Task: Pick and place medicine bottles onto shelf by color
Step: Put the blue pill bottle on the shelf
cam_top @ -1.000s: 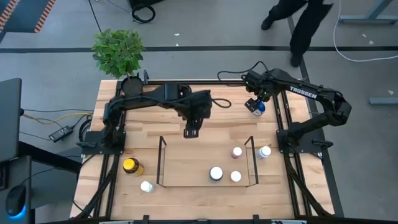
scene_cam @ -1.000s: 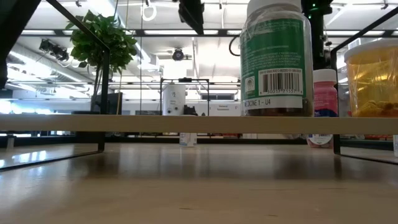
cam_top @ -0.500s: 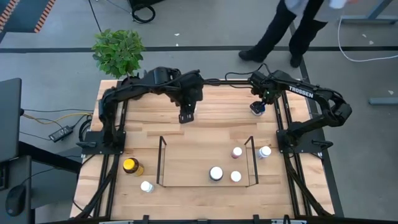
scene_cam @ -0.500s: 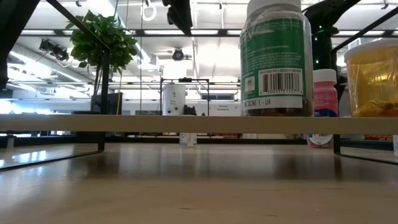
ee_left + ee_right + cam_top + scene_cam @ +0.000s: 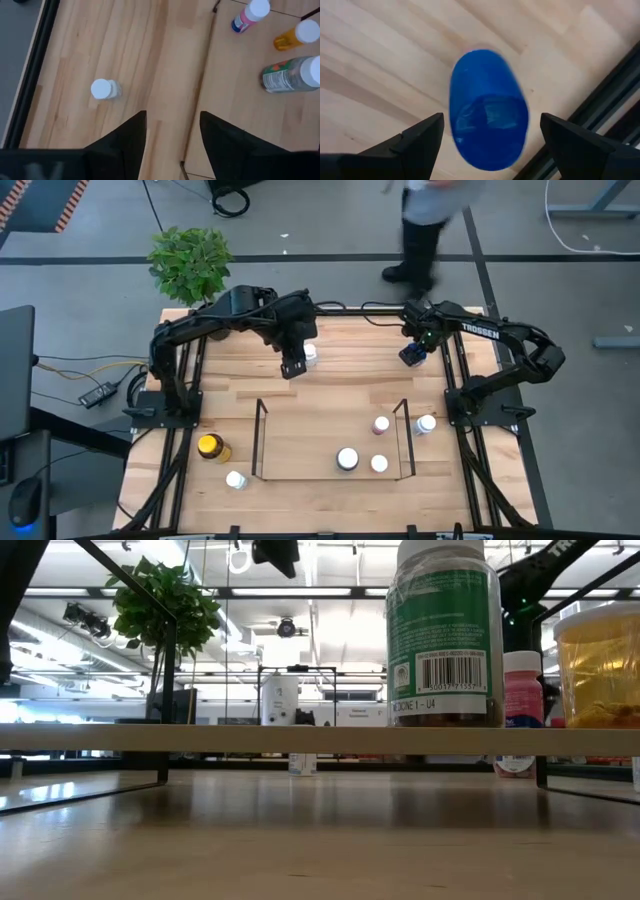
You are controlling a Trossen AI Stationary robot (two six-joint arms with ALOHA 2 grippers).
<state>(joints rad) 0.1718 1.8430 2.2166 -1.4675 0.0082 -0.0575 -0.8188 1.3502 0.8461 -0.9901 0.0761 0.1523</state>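
My right pincer (image 5: 411,355) hangs over the blue-capped bottle (image 5: 488,110) at the far right of the tabletop (image 5: 340,395) — fingers spread wide either side of the cap, not touching it. My left pincer (image 5: 291,367) sits high near the far middle, fingers parted and empty, just beside a white-capped bottle (image 5: 309,353). On the shelf (image 5: 264,423) I see three bottles — a pink-bodied one (image 5: 380,424) among them.

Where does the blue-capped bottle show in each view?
High: blue-capped bottle at the far right table edge, under the right gripper.
Low: its lower part shows beneath the shelf board, right of centre.
Left wrist: not in it.
Right wrist: blue cap centred between the gripper's fingers.
Shared landmark: black table frame rail beside it.
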